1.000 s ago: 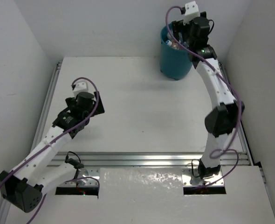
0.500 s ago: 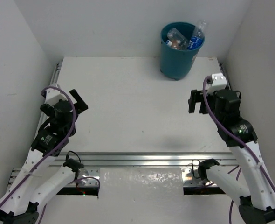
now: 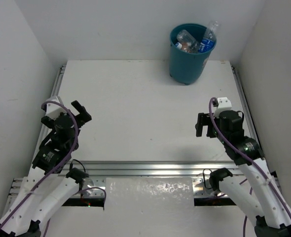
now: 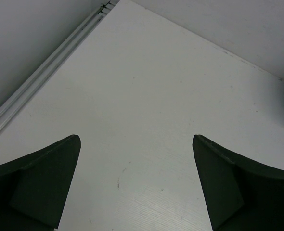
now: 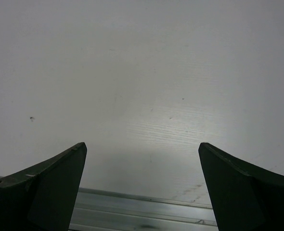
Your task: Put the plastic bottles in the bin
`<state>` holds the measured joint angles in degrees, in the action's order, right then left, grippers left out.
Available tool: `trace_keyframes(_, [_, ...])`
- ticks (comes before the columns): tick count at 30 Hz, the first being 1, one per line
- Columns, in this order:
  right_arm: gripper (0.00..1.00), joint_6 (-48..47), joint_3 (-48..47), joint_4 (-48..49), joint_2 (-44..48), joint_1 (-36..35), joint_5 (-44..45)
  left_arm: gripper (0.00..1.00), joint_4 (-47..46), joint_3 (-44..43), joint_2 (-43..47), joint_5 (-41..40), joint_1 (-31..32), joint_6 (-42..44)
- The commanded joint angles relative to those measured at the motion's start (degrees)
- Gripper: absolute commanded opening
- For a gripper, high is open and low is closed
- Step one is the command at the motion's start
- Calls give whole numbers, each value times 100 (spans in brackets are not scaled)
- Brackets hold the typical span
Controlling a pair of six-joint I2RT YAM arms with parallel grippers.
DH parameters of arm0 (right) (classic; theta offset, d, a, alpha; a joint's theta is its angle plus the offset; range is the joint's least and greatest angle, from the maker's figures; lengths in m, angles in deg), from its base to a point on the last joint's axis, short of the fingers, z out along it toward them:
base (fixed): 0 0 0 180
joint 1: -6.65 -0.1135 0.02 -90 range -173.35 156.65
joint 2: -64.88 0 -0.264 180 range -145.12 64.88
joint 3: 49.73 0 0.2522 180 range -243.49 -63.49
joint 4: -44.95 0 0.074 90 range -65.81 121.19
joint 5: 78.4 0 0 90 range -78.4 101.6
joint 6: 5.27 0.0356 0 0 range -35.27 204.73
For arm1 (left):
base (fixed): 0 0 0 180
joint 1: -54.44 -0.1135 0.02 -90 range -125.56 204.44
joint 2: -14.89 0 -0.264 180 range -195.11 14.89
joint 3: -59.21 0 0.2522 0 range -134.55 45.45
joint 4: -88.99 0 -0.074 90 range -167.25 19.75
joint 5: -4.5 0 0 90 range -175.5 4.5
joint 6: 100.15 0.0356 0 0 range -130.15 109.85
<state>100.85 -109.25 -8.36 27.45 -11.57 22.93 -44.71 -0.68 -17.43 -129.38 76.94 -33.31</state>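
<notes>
Top view. The bin (image 3: 187, 66) is seen upright in the upper right of the frame, on the far part of the white table (image 3: 135, 98) and close to the back wall. The plastic bottles (image 3: 187, 40) are piled inside it, and an exact count cannot be made. One blue-labelled bottle (image 3: 207, 41) is propped at the right side of the rim, its capped end raised above it.

The left gripper (image 3: 81, 111) is found at the left of the frame, just beside the side rail (image 3: 51, 106). Its jaws are spread apart and only table is seen between them. The right gripper (image 3: 204, 127) is at the right, its jaws likewise parted and closed on no object. Both are well apart from the bin.

Left wrist view. Two dark fingers (image 4: 41, 185) are noted at the lower corners with a wide gap between them. Bare white table fills that gap. The side rail is seen running along the upper left.

Right wrist view. The fingers are again set at the lower corners, widely parted, with plain table surface between them. An aluminium front rail (image 5: 142, 208) is seen along the bottom edge.
</notes>
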Motion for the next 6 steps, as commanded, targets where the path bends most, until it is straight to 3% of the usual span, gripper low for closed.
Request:
trace_keyframes(1, [99, 154, 128, 413, 16, -24, 18, 100, -256, -1, -21, 64, -35, 66])
trace_keyframes(6, [99, 181, 120, 439, 51, -15, -43, 100, -344, 51, 41, 134, -35, 110])
